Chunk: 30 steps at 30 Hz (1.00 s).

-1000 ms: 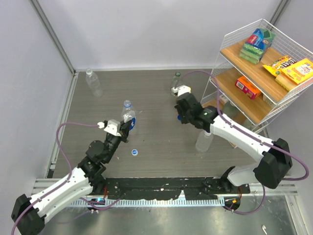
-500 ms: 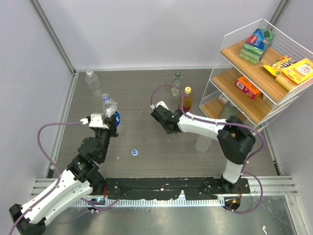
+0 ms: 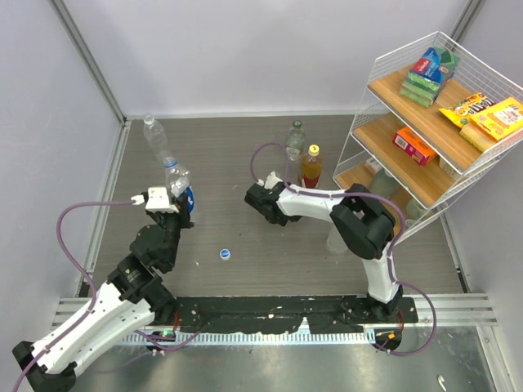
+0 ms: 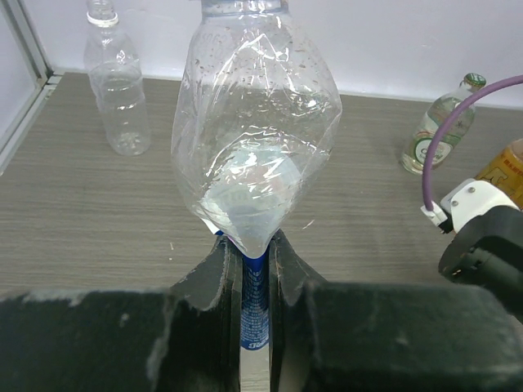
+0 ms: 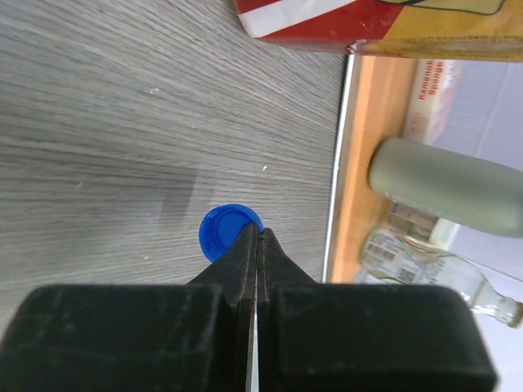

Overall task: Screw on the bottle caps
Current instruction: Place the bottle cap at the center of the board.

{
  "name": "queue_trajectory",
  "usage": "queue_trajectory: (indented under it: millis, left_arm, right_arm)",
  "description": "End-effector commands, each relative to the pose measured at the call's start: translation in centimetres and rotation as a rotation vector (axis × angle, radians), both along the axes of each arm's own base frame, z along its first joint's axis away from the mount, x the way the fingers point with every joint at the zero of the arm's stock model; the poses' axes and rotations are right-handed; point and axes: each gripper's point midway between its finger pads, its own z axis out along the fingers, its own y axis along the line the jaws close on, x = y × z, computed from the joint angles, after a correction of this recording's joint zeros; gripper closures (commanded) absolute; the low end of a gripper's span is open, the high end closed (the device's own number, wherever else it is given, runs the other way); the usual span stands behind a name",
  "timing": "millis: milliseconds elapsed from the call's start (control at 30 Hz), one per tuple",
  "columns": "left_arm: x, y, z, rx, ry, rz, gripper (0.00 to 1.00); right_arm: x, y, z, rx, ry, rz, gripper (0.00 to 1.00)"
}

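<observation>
Left hand [image 3: 183, 201] barely open, clamped on crumpled bottle [image 3: 176, 177] at its blue-labelled lower end. Bottle's long axis tilted, neck toward far left. Right hand [image 3: 260, 202] fingers pressed together, blue cap [image 5: 222, 231] touching tips; grip on it unclear. Blue-and-white cap [image 3: 224, 254] flat on open surface [image 3: 237, 147] between hands. Clear bottle [image 3: 154, 136] by far left edge. Amber bottle [image 3: 311, 166] upright beside rack [image 3: 391, 83] at right.
</observation>
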Motion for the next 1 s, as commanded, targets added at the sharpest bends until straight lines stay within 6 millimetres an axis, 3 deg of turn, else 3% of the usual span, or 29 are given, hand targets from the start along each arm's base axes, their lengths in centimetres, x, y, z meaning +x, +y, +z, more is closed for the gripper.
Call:
queue_trajectory:
  millis: [0, 533, 733, 833, 967]
  left_arm:
    - [0.0, 0.9, 1.6, -0.029, -0.023, 0.045, 1.0]
    - [-0.1, 1.7, 1.6, -0.016, -0.02, 0.078, 1.0]
    - [-0.1, 1.8, 1.4, -0.01, -0.016, 0.088, 1.0]
    - [-0.1, 1.7, 1.4, -0.009, -0.015, 0.083, 1.0]
    - [-0.1, 1.7, 1.4, -0.012, -0.018, 0.083, 1.0]
  right_arm:
    - [1.1, -0.6, 2.3, -0.15, -0.109, -0.013, 0.99]
    - [0.9, 4.8, -1.5, -0.203, -0.087, 0.095, 0.91]
    - [0.3, 7.7, -2.0, -0.176, -0.105, 0.125, 0.82]
    - [-0.4, 9.1, -2.8, -0.122, -0.093, 0.129, 0.61]
    - [-0.9, 11.1, -3.1, 0.017, -0.075, 0.118, 0.6]
